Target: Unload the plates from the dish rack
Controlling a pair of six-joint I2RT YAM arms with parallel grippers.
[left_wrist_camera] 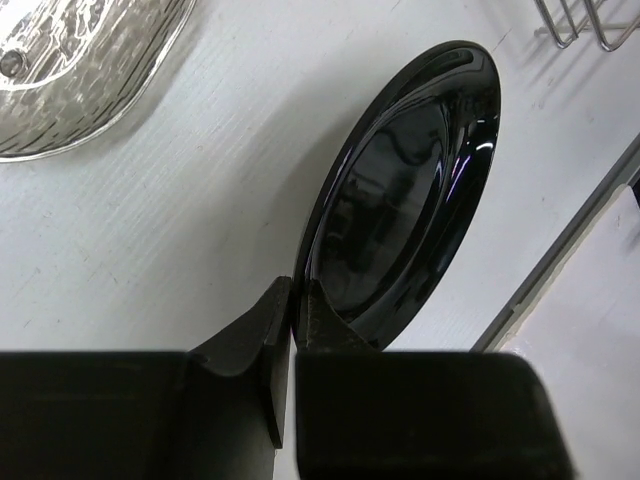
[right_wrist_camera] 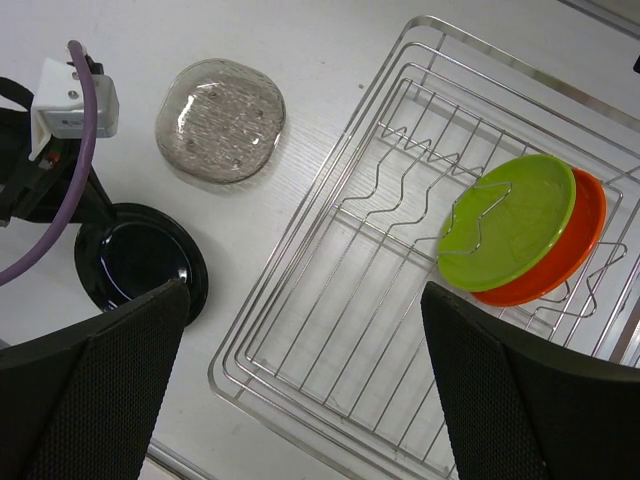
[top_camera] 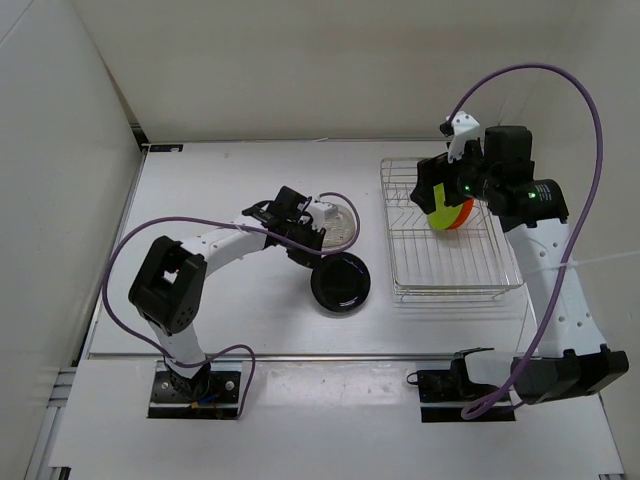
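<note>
— Which arm do you reckon takes the next plate?

— The right one. The right gripper (right_wrist_camera: 305, 300) hangs over the dish rack (top_camera: 450, 292), jaws spread wide, nothing between them. The lime green plate (right_wrist_camera: 510, 220) stands on edge in the rack, at the right of the wrist view, up and to the right of the jaw gap. The orange plate (right_wrist_camera: 592, 225) sits touching just behind it.

— How do they lie?

— Leaning, with their rims running from lower left to upper right. I'd guess the jaws must shift that way and straddle the green rim.

— And the left arm?

— The left gripper (left_wrist_camera: 295, 300) is pinched on the rim of the black plate (left_wrist_camera: 410, 200), low at the table left of the rack, near the clear plate (right_wrist_camera: 220, 120). It is well apart from the racked pair.
</note>
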